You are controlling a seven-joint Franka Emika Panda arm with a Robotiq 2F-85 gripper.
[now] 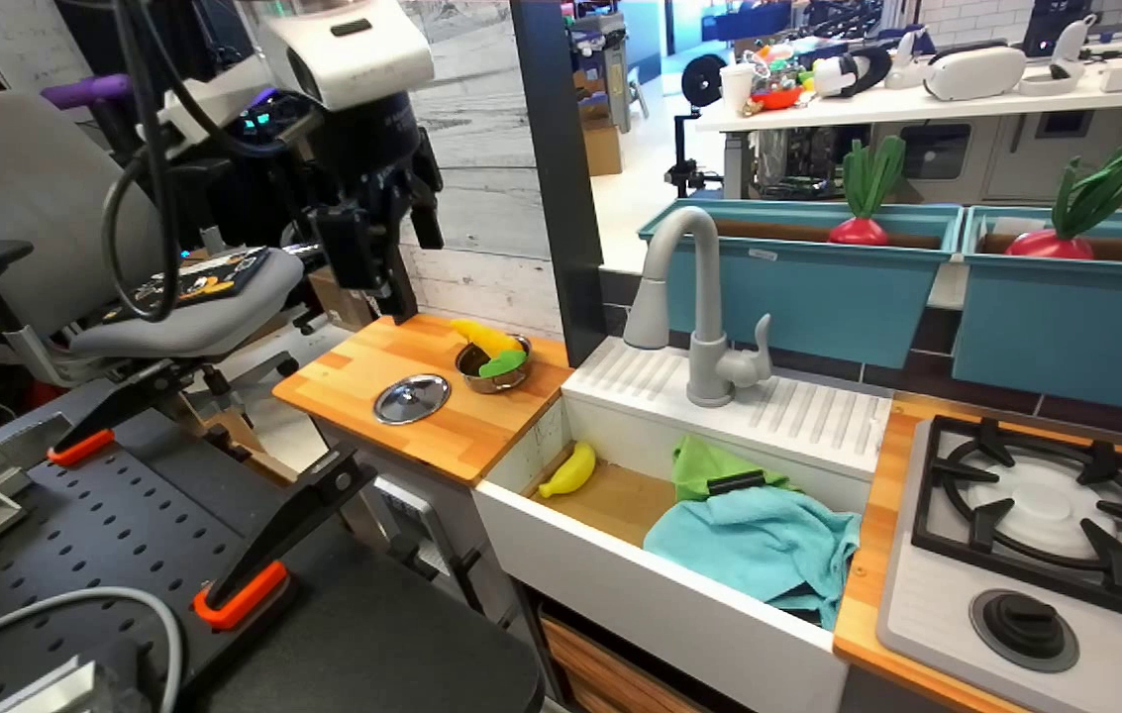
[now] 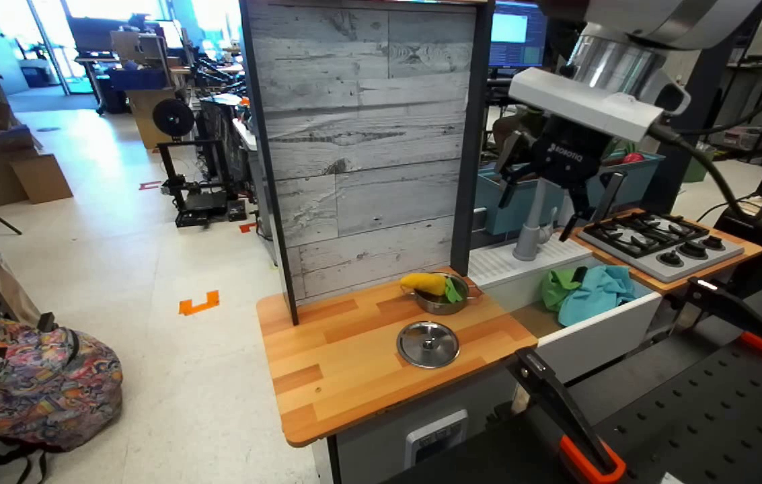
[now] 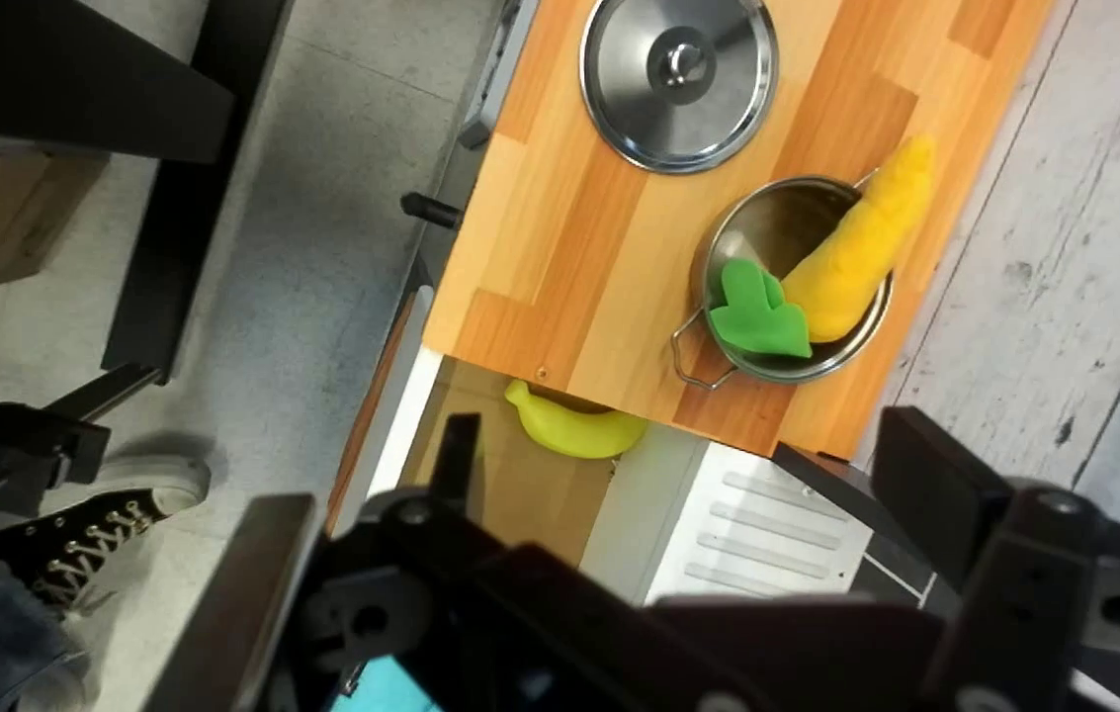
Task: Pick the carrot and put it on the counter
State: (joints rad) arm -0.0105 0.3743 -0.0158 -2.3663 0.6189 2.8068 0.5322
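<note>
Clearly, nothing is gripped: the black two-fingered claw (image 2: 542, 212) hangs in the air, fingers spread apart, well away from the plump yellow-orange toy carrot (image 3: 852, 255) with its green leafy end. That carrot leans in a round steel pot (image 3: 769, 216) with wire handles, its tip jutting over the rim, and the pot stands on the orange-brown wooden table (image 3: 634, 262). A finger lowered too near the rim would probably catch metal and drag the pot along, while a pinch on the leaves alone (they look thin, though I cannot be sure) might let the body slip. The whitewashed plank wall (image 2: 367, 134) near the tip could block a wide-set claw. Later, a hasty release might leave the carrot propped on the shiny round steel lid (image 3: 680, 87).
</note>
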